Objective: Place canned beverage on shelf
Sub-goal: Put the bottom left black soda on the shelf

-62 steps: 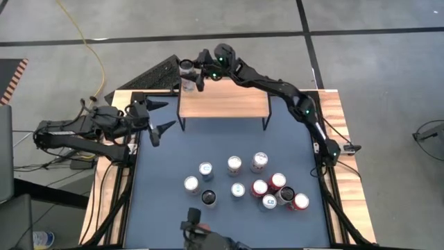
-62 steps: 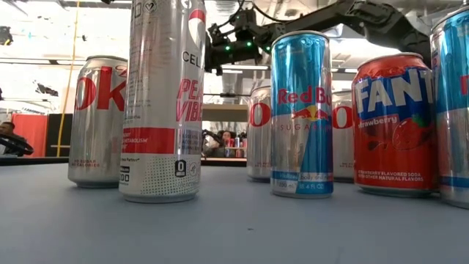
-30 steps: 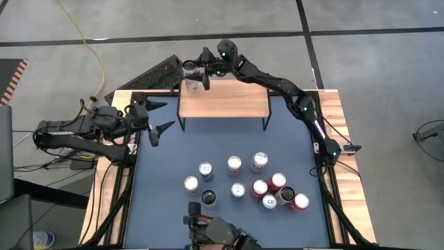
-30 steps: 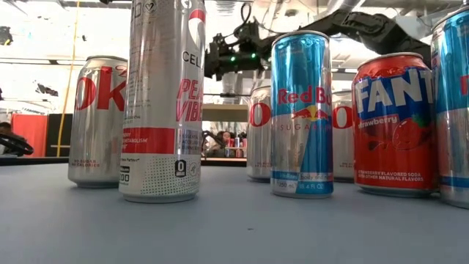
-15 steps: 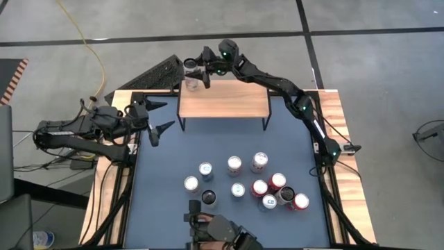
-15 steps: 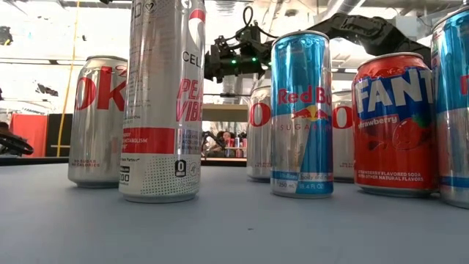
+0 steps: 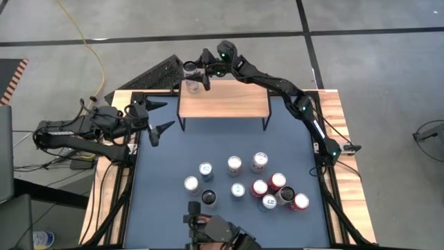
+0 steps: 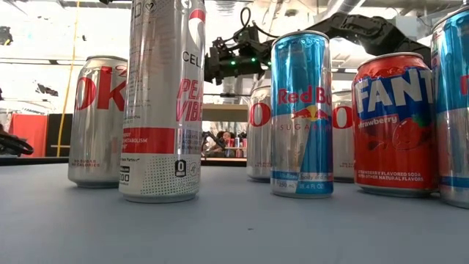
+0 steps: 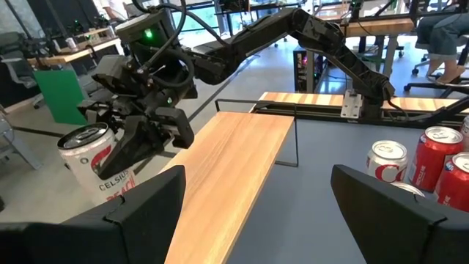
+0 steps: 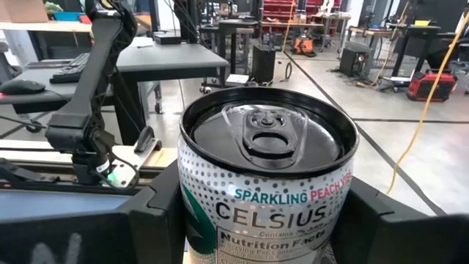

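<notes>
Celsius can (image 10: 267, 183) in right tool (image 7: 196, 74), over shelf (image 7: 224, 103) corner

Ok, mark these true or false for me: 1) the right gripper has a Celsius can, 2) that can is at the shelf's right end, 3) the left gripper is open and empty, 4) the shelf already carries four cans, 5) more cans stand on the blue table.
1) True: the right gripper is closed on the Celsius can.
2) False: it is at the left end of the shelf.
3) True: the left gripper is open, holding nothing, beside the shelf.
4) False: only the gripped can is there; the rest of the top is bare.
5) True: a cluster of cans stands on the table.
</notes>
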Robot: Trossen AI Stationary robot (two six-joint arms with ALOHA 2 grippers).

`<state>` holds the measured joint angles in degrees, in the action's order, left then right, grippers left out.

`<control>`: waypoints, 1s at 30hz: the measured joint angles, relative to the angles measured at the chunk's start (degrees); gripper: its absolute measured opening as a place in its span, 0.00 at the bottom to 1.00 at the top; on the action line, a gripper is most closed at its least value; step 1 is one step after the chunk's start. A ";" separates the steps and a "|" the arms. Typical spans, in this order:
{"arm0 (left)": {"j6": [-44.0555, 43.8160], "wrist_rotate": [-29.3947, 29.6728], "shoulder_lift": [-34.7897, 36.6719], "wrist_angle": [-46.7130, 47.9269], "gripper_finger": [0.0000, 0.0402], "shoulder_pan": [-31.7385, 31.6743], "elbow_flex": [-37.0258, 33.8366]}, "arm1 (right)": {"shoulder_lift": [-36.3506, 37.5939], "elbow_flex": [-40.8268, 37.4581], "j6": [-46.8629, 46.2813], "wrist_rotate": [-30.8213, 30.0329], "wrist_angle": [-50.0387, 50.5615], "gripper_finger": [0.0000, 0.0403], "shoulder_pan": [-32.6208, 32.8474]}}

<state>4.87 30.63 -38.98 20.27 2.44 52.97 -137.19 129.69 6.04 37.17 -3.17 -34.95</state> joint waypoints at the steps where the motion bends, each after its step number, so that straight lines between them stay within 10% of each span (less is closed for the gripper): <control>1: -0.01 0.00 0.00 -0.01 0.83 0.00 0.00 | 0.00 0.00 0.00 0.00 0.19 0.57 0.10; 30: -0.17 -0.02 0.00 0.01 0.83 0.00 0.00 | 0.11 0.00 0.01 -1.07 2.33 0.66 0.88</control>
<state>4.70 30.61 -38.98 20.27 2.44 52.97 -137.08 129.69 6.05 36.10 -0.83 -34.06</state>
